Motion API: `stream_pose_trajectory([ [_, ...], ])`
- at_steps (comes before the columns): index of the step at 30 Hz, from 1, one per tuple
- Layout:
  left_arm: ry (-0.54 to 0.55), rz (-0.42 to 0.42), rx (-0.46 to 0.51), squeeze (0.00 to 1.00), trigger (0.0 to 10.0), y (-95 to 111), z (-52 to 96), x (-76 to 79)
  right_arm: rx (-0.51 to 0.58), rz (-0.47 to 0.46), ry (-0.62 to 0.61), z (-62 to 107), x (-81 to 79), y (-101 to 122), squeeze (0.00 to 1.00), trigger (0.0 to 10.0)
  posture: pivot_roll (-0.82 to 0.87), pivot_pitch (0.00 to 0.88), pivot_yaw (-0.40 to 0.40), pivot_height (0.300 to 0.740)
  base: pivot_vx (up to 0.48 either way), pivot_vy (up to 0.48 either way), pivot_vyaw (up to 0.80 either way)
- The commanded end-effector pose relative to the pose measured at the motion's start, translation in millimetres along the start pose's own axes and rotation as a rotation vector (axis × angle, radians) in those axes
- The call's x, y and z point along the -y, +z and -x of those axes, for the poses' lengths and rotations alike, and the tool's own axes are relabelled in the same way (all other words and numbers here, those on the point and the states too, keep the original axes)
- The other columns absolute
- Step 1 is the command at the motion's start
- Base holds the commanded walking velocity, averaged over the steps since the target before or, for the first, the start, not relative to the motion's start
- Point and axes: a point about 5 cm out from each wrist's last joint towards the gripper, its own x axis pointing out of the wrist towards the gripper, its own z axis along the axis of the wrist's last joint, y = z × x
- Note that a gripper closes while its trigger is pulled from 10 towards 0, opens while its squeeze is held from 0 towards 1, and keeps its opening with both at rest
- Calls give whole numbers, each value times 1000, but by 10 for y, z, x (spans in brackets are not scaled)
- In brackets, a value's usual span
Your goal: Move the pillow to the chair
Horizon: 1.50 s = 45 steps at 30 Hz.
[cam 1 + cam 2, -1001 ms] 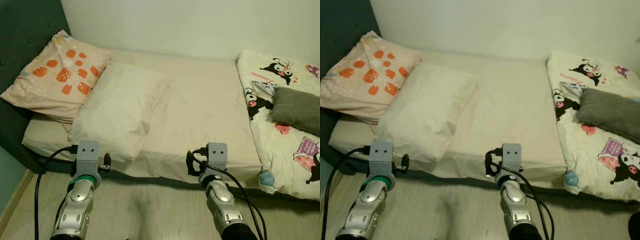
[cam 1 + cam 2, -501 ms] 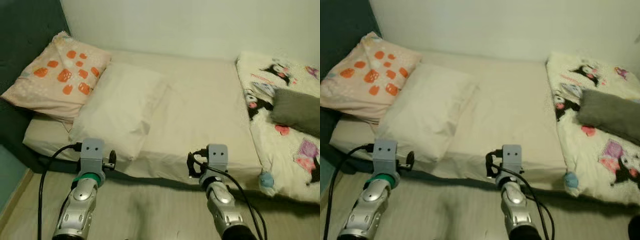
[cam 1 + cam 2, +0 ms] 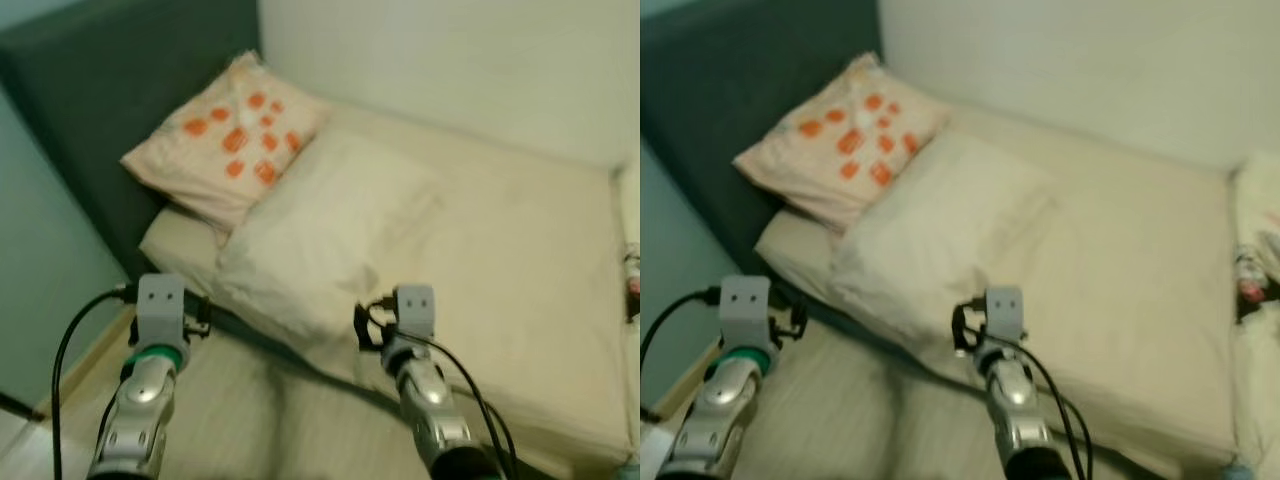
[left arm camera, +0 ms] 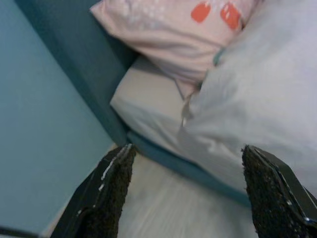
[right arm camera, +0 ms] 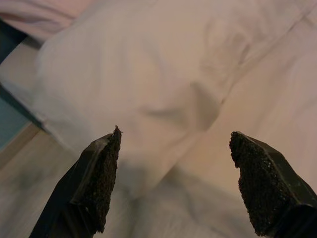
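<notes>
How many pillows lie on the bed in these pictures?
2. A pink pillow with orange patches leans against the dark headboard; a plain cream pillow lies beside it, nearer the bed's edge. More could be out of frame.

Your two head cameras sit up high and look forward and down across the bed (image 3: pixel 520 270), slightly blurry, and they overlap on nearly everything: the white pillow (image 3: pixel 330 240), the orange-spotted pillow (image 3: pixel 840 130) and the dark headboard (image 3: pixel 120 110). Your left wrist camera points along its spread fingers (image 4: pixel 106 193) at the bed's head-end corner. Your right wrist camera sits close over the white pillow, between its own parted fingers (image 5: pixel 96 181).
</notes>
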Motion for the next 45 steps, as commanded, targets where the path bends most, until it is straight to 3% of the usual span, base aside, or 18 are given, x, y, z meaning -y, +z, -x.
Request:
stream_pose_trajectory([
  [1,-19,-3,-23,0,10000,-49,14,40,-31,-12,-22,29,50,-72,0,10000,139,15,26,740,401,0,0],
  [8,-26,-7,-24,0,10000,-49,14,36,-41,-27,-30,33,58,-91,0,10000,139,15,26,740,401,0,0],
  [16,-49,-17,-46,0,10000,-73,12,47,-47,-36,-45,39,82,-105,0,10000,143,17,33,740,387,0,-657],
  [45,-66,-30,-81,0,10000,-120,-4,82,-64,-39,-59,45,97,-129,0,10000,144,26,43,740,0,0,0],
])
